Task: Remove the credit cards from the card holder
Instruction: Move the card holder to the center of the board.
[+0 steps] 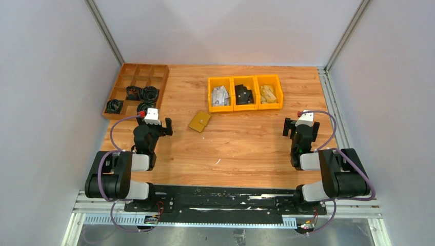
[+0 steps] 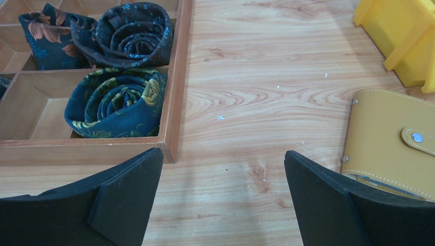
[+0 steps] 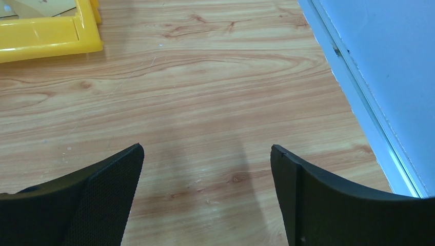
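Observation:
The card holder (image 1: 199,121), a mustard-yellow wallet, lies shut on the wooden table, its snap tab fastened. In the left wrist view the card holder (image 2: 390,143) sits just right of my right fingertip, apart from it. The credit cards are hidden inside it. My left gripper (image 1: 153,128) hovers to the left of the holder, and its jaws (image 2: 223,156) stand wide open over bare wood. My right gripper (image 1: 301,128) is far to the right, near the table's edge, also open (image 3: 206,149) with nothing between its fingers.
A wooden divided tray (image 1: 119,86) with rolled dark fabric (image 2: 118,102) stands at the back left, its corner close to my left finger. Three yellow bins (image 1: 245,106) sit at the back; the left one holds light grey flat pieces (image 1: 220,95). A metal rail (image 3: 359,97) borders the right side.

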### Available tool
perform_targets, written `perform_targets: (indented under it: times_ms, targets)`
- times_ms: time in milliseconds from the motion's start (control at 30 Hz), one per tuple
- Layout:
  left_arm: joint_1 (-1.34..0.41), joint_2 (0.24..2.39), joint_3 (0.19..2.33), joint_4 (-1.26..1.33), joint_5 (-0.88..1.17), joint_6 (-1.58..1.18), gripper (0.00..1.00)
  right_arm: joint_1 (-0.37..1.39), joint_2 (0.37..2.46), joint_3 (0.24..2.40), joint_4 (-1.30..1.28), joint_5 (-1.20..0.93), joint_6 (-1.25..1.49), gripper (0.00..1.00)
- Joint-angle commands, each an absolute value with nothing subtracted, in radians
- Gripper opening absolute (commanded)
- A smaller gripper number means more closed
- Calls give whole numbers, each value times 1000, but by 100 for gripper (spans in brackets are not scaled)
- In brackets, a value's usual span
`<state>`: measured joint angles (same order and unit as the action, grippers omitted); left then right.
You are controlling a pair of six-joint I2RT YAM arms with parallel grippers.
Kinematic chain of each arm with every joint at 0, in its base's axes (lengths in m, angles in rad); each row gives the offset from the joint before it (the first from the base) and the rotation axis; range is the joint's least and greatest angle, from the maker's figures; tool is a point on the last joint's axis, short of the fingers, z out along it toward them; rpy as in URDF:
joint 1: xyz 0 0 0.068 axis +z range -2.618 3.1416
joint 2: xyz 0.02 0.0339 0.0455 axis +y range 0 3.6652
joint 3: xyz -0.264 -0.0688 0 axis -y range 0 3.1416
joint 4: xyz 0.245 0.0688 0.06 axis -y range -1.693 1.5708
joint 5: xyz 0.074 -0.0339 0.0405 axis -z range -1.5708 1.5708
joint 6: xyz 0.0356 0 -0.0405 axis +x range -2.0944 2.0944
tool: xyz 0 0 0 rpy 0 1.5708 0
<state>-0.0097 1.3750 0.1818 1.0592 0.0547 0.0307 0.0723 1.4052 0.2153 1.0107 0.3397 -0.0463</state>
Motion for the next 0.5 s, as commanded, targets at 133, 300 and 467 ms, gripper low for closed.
perform_targets:
  times_ms: [133, 300, 467]
  targets:
    - [-9, 1374, 196, 1077, 35, 40, 100, 63, 1399, 216, 1036, 332, -57, 97]
    - [-9, 1373, 193, 1083, 40, 40, 100, 63, 1401, 218, 1032, 332, -57, 97]
    - [-4, 1298, 210, 997, 2, 21, 100, 101, 1301, 253, 922, 446, -76, 97]
